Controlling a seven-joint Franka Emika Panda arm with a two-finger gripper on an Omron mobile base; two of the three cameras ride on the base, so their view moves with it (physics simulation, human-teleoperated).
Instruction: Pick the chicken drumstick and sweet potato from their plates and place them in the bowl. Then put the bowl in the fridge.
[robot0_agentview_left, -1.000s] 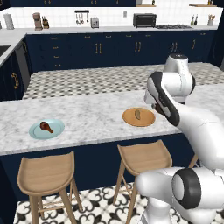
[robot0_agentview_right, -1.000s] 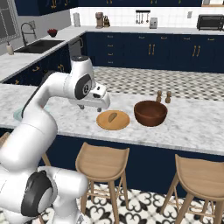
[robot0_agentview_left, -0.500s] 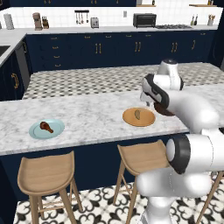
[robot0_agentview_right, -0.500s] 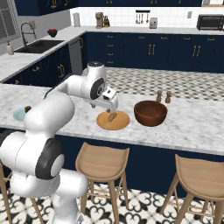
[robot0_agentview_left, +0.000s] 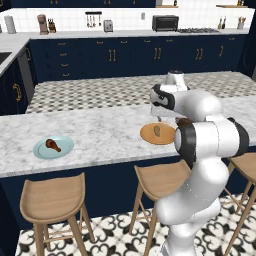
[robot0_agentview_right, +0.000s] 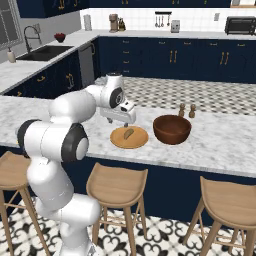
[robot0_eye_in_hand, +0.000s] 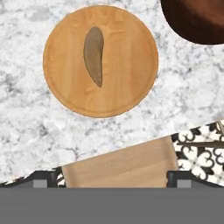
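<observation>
The sweet potato (robot0_eye_in_hand: 94, 54) lies on the orange-brown plate (robot0_eye_in_hand: 65, 87), with the dark bowl (robot0_agentview_right: 172, 129) just right of it on the marble counter. My gripper (robot0_agentview_right: 123, 120) hangs open over the counter beside that plate, pointing down, with nothing between its fingertips (robot0_eye_in_hand: 46, 177). In the hand view the sweet potato sits ahead of the gripper (robot0_eye_in_hand: 113, 179), and the bowl (robot0_eye_in_hand: 197, 19) is at the top right corner. Far to the left, the chicken drumstick (robot0_agentview_left: 52, 145) rests on the light blue plate (robot0_agentview_left: 42, 152). The fridge is out of view.
Two small shakers (robot0_agentview_right: 187, 110) stand behind the bowl. Wooden stools (robot0_agentview_right: 118, 186) line the counter's front edge, one directly below the hand (robot0_eye_in_hand: 122, 166). Navy cabinets and a back counter with appliances run along the far wall.
The arm has swung forward and down over the counter, bringing the hand above the orange-brown plate. The jaws stay wide apart. The food and dishes have not moved.
</observation>
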